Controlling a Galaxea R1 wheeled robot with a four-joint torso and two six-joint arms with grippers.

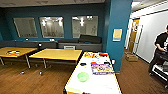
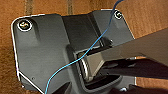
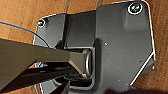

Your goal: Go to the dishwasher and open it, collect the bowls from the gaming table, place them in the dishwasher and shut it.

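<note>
A small translucent green bowl (image 1: 83, 76) sits on the long white-topped gaming table (image 1: 100, 83), which runs away from me in the lower middle of the head view. The bowl is on the table's near left part. Farther along the top lie a colourful flat box (image 1: 102, 68), a small dark object (image 1: 83, 64) and red and orange items (image 1: 89, 55). The dishwasher is out of view. Both wrist views look down on my own dark plate (image 2: 42, 55) (image 3: 120, 50) above the wooden floor, and I cannot make out the state of either gripper.
Two yellow tables (image 1: 56, 53) (image 1: 15, 51) stand left of the white table. A teal pillar (image 1: 117, 30) rises at its far end. A person (image 1: 160, 50) stands at the right by a dark cart, with a cardboard box (image 1: 131, 57) on the floor beyond.
</note>
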